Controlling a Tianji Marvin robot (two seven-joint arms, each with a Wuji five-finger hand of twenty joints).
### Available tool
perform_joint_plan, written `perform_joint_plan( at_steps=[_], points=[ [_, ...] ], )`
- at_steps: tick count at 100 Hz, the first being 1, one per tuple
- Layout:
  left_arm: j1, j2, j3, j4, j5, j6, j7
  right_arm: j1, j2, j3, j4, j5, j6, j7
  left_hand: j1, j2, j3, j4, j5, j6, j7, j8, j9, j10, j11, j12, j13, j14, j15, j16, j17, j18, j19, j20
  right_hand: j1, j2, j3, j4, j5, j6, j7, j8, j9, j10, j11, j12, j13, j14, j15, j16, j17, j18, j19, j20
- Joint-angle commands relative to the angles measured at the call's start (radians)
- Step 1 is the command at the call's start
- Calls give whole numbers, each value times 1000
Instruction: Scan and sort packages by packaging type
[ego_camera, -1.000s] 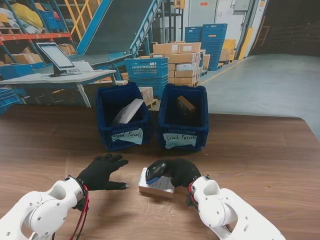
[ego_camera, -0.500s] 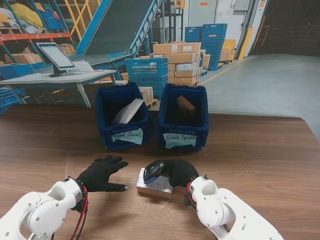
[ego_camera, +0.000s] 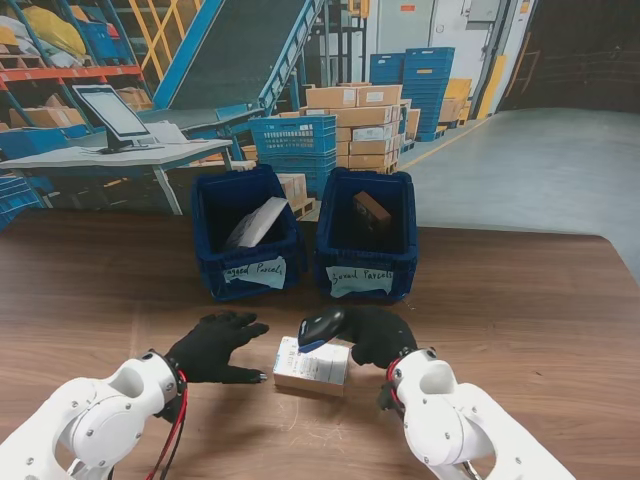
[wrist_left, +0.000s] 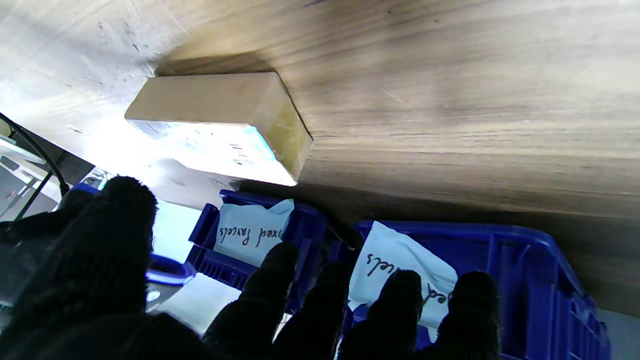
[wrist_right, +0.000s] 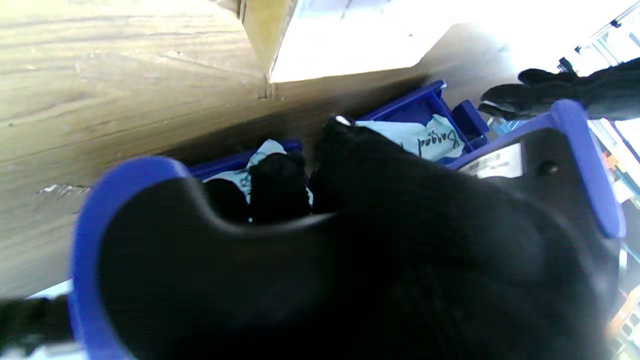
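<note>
Brown wood covers the whole table (ego_camera: 520, 300), and behind it is a big warehouse with stacked boxes and blue crates.

Nearest to me, two white arms come up from the corners. Each ends in one black gloved hand, so two hands in all. The left hand (ego_camera: 212, 347) hovers just beside the parcel with its fingers spread apart and nothing in it. The right hand (ego_camera: 375, 335) is wrapped tight around one scanner (ego_camera: 321, 327), black with a blue edge, and holds it over the parcel.

Between the hands lies one small cardboard box parcel (ego_camera: 313, 365) with a white label on top. It sits flat on the table, close in front of me.

Farther off stand two blue bins side by side. The left bin (ego_camera: 246, 262) has a paper tag and one pale flat parcel (ego_camera: 258, 222) leaning inside. The right bin (ego_camera: 367, 268) also has a tag, and one brown box (ego_camera: 371, 211) rests inside.

Only the stand view shows what is in the bins. The left wrist view shows the parcel's plain brown side (wrist_left: 220, 100) and the words on the tags more clearly, one reading "xed Parcels". The right wrist view is mostly filled by the scanner's dark body (wrist_right: 350, 280), with "Bagged" readable on a tag past the fingers (wrist_right: 277, 190).
</note>
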Motion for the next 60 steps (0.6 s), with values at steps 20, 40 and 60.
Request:
perform_joint_plan(
  at_steps=[20, 40, 60],
  points=[
    [-45, -5, 66, 13, 0, 6, -9, -82, -6, 64, -119, 49, 66, 16, -23, 40, -21, 30, -94, -18, -27, -5, -68, -5, -28, -2, -41, -28, -15, 3, -29, -20, -46, -6, 91, 59, 78, 15, 60, -47, 24, 21, 7, -3, -1, 5, 10, 12, 2, 18, 11, 2, 27, 20],
    [-114, 0, 156, 52, 82, -9, 6, -135, -11, 112, -173, 72, 110, 6, -16, 46, -53, 29, -121, 14, -41, -14, -83, -4, -27, -1, -54, -35, -20, 1, -34, -25, -58, -10, 92, 58, 77, 14, 60, -45, 23, 21, 8, -2, -4, 6, 10, 14, 1, 17, 11, 1, 27, 21],
    [-192, -1, 259, 121, 135, 2, 58, -177, -17, 161, -206, 120, 133, 0, 3, 38, -67, 35, -136, 53, -53, -19, -111, 24, -36, -7, -69, -36, -26, -4, -29, -36, -66, -16, 93, 59, 76, 13, 60, -44, 22, 21, 8, 0, -5, 7, 12, 16, 2, 18, 11, 3, 28, 22]
  ],
)
